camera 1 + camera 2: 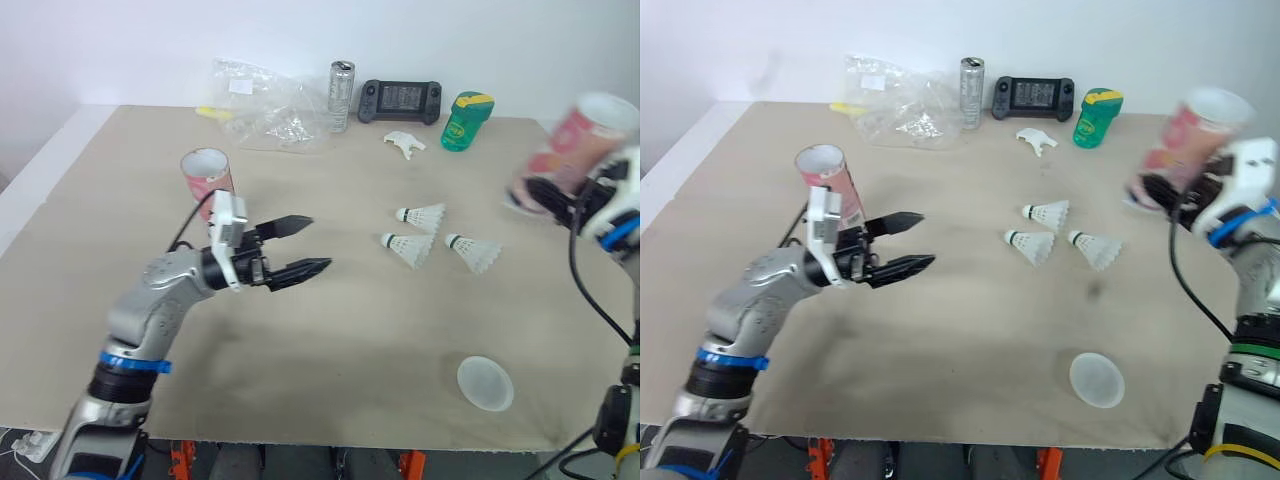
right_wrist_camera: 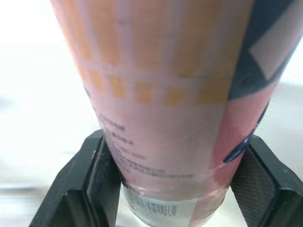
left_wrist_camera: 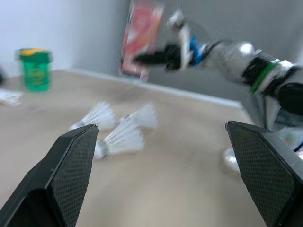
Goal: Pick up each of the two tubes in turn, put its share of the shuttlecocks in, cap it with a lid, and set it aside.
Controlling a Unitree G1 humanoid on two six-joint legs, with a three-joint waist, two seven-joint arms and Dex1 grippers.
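My right gripper is shut on a pink tube, held tilted in the air at the table's right edge; the tube sits between its fingers. A second pink tube stands upright at the left, just behind my left gripper, which hovers open and holds nothing. Three white shuttlecocks lie at the table's centre right. A clear round lid lies near the front edge.
Along the back edge are a crumpled clear plastic bag, a silver can, a black handheld console, a green bottle and a small white object. The tabletop is bare in front of my left gripper.
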